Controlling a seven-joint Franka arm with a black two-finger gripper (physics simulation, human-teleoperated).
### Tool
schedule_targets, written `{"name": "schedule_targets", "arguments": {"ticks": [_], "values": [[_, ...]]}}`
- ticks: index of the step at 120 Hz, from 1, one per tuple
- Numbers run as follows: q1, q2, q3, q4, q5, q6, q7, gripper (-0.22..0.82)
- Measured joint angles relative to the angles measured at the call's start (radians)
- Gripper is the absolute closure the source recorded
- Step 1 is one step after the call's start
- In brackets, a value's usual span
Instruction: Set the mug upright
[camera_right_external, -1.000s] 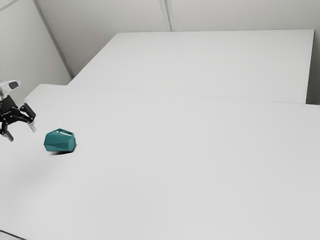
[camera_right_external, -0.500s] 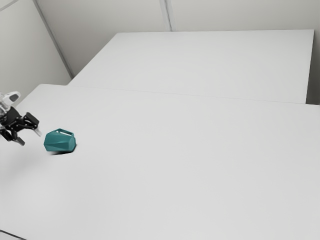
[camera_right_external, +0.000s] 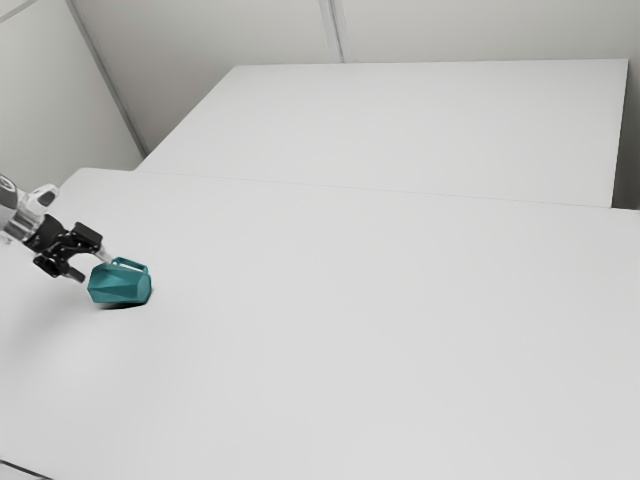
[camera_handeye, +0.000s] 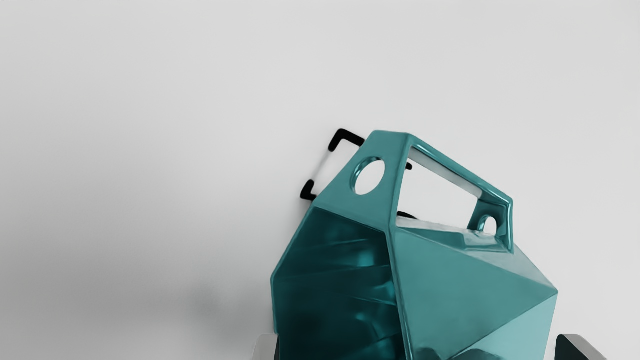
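In the exterior view my gripper is just beside the teal mug, on the side toward that view's left. The faceted mug lies on its side on the white table, its handle uppermost. In the wrist view the mug shows its dark open mouth and its angular handle with round holes. My gripper is open there, its fingertips wide apart with the mug's body seen between them. Whether either tip touches the mug I cannot tell.
The white table stretches away toward the exterior view's right. Behind it stands a large pale panel or surface. A thin dark line crosses the exterior view's lower left corner.
My gripper has moved toward the exterior view's right, up to the mug, and the hand has tilted. The mug has stayed where it was.
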Motion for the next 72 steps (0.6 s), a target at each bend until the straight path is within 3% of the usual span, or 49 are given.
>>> {"name": "schedule_targets", "arguments": {"ticks": [61, 72], "values": [[-0.008, 0.043, -0.016, -0.021, -0.138, 0.002, 0.093, 0.0], [-0.014, 0.044, -0.017, -0.02, -0.141, 0.003, 0.103, 0.13]]}}
